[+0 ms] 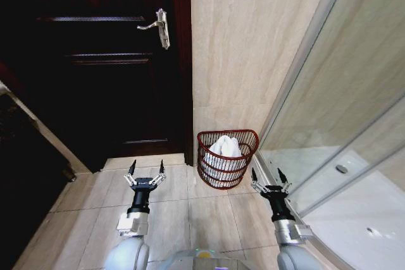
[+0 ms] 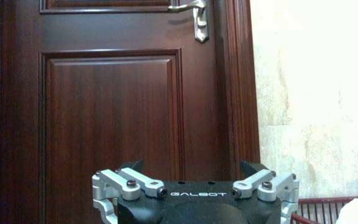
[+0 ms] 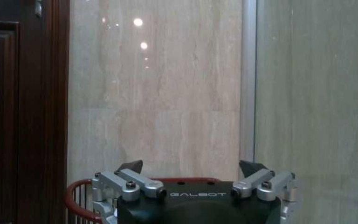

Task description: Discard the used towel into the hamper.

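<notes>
The dark wooden door (image 1: 95, 61) fills the far left, with a silver lever handle (image 1: 158, 26) near its right edge. Right of it runs a beige tiled wall (image 1: 253, 42), and a glass shower screen (image 1: 342, 124) angles along the right side. The floor (image 1: 190, 210) is pale tile.

The hamper (image 1: 226, 159), a dark red wire basket, stands on the floor against the wall, between the door frame and the screen. A white towel (image 1: 226, 147) lies bundled inside it, rising a little above the rim; it appears to rest fully within, though the far side is hard to judge.

The left hand (image 1: 145, 169) hangs above the floor, near and left of the hamper, fingers spread apart and holding nothing. The right hand (image 1: 266, 176) hangs near and right of it, also spread and empty.

With the towel in the basket, the discard looks done. What remains is best handled by keeping both hands clear of the wire rim and the glass.
</notes>
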